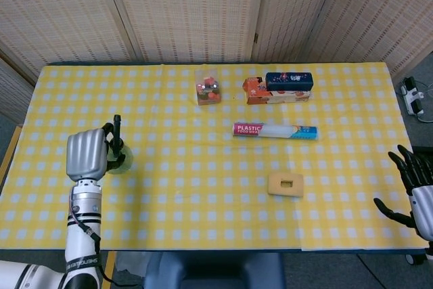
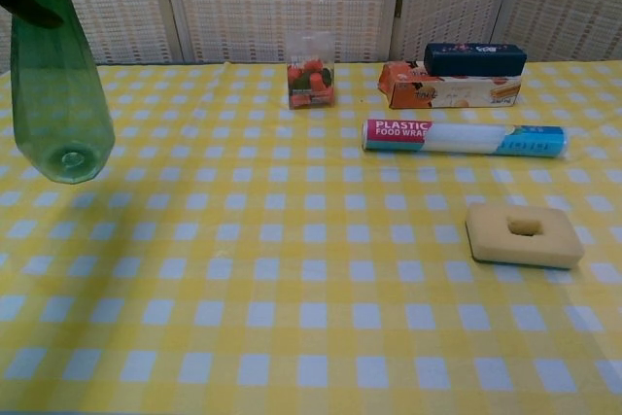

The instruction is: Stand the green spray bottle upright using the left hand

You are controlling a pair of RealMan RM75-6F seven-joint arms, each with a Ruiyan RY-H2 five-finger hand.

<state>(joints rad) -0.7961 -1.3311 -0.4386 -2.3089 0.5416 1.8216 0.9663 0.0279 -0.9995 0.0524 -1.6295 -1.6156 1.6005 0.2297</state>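
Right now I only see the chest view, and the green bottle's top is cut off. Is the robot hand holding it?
Observer: Yes. The head view shows the left robot hand gripping the green spray bottle up by its black nozzle.
Operator: Where's the other robot hand?
Observer: The right robot hand is over the right edge of the table, fingers spread, holding nothing.
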